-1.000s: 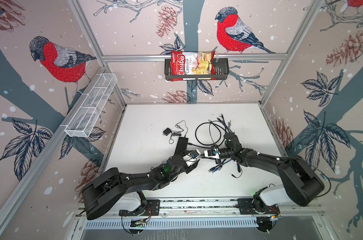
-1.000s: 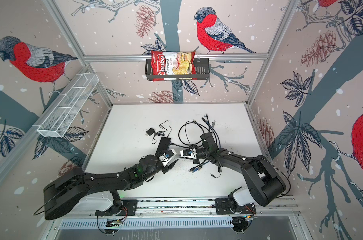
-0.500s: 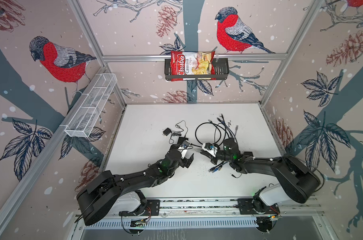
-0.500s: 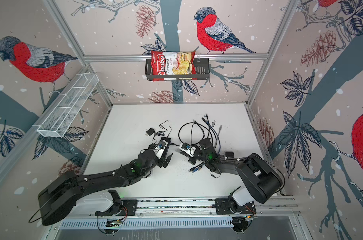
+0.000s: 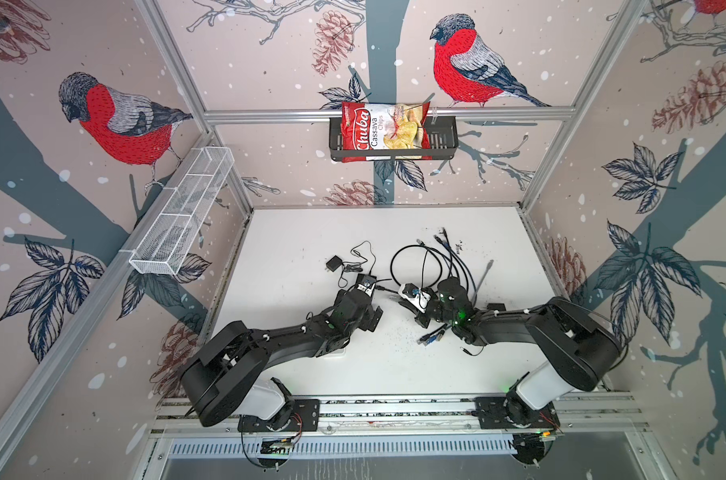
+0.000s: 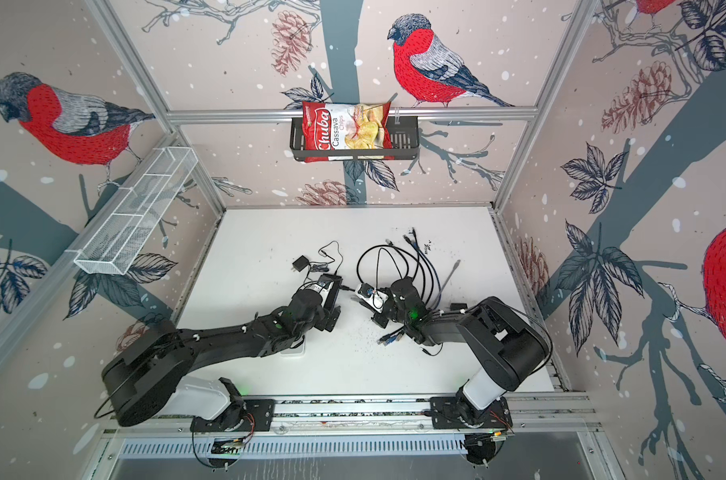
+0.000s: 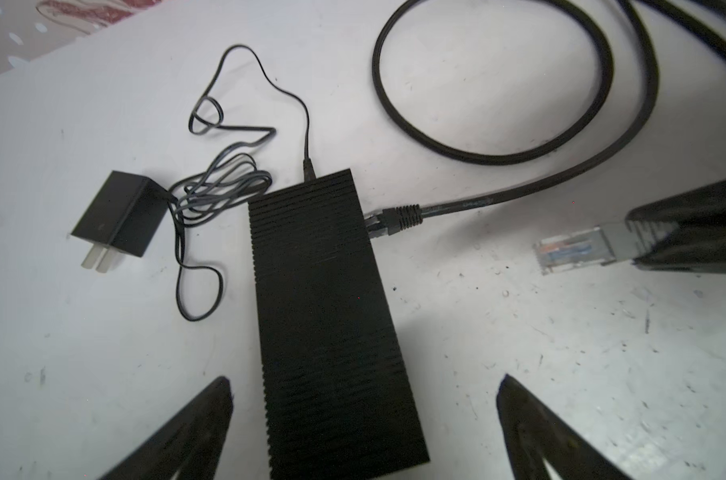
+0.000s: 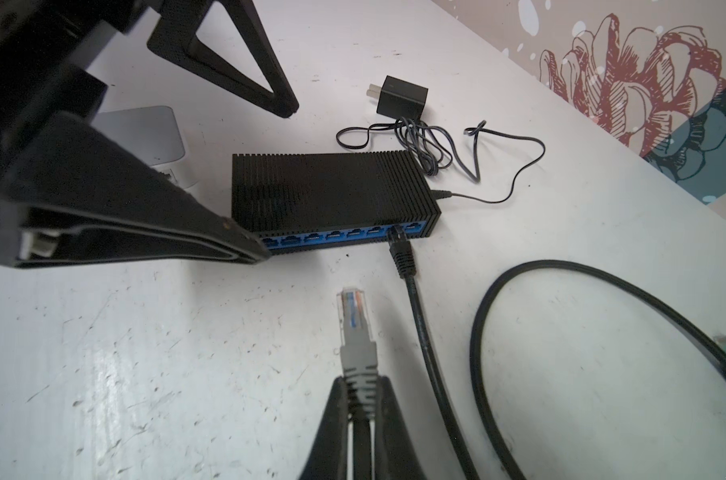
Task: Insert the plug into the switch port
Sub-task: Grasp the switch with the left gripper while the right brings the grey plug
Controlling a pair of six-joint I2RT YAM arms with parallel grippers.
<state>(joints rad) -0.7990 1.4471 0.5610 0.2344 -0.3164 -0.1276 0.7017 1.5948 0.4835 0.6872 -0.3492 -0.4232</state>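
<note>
The switch [image 7: 324, 311] is a black ribbed box lying flat on the white table, its blue port row [image 8: 336, 237] facing my right gripper. One black cable [image 8: 403, 253] is plugged in near the row's far end. My left gripper [image 7: 365, 384] is open, its fingertips [image 7: 222, 388] standing apart on either side of the switch's near end; in a top view it [image 5: 363, 301] hangs over the switch [image 5: 369, 282]. My right gripper [image 8: 359, 390] is shut on the grey boot of the clear plug [image 8: 353, 311], which points at the ports a short way off.
A black power adapter [image 7: 118, 216] with a tangled thin cord lies beyond the switch. A black cable loop [image 7: 494, 83] and several loose cables [image 5: 448, 257] lie at the right. A white-grey box [image 8: 145, 129] sits under the left arm. Wall baskets hang at the back and left.
My left gripper has drawn away from the right gripper and moved left over the switch, its jaws widening. The right gripper, still holding the plug, has shifted slightly toward the back.
</note>
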